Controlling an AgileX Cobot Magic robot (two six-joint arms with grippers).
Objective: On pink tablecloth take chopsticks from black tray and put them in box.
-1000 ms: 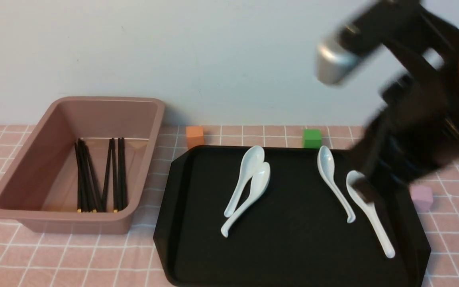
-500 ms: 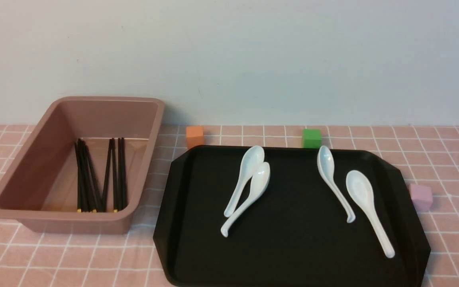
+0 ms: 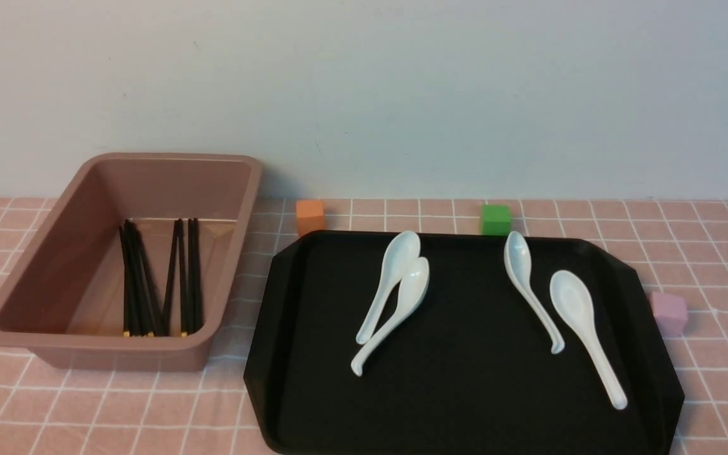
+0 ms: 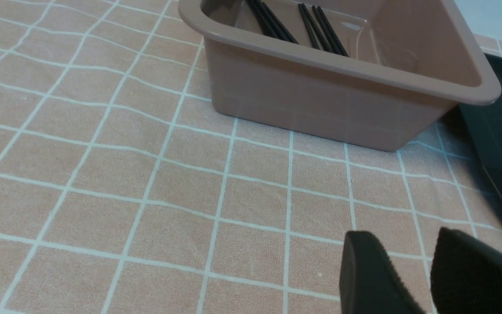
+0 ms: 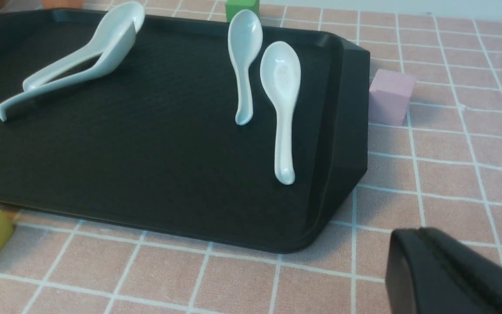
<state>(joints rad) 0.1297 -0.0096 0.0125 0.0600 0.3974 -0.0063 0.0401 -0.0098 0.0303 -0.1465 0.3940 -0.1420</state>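
the chopsticks (image 3: 158,284) all lie in the box (image 3: 35,278), at 9 o'clock of the tray (image 3: 465,392), which holds only four spoons (image 3: 395,297). the task looks done; nothing further seems needed. left gripper (image 4: 429,270) slightly parted, empty; right gripper (image 5: 447,270) closed, empty. no writing is readable.

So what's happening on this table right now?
A two-armed robot has been sorting cutlery. The chopsticks all lie in the box, and only four white spoons are on the black tray. Nothing is being held: the left gripper is open and the right gripper shut, both over the pink tablecloth.
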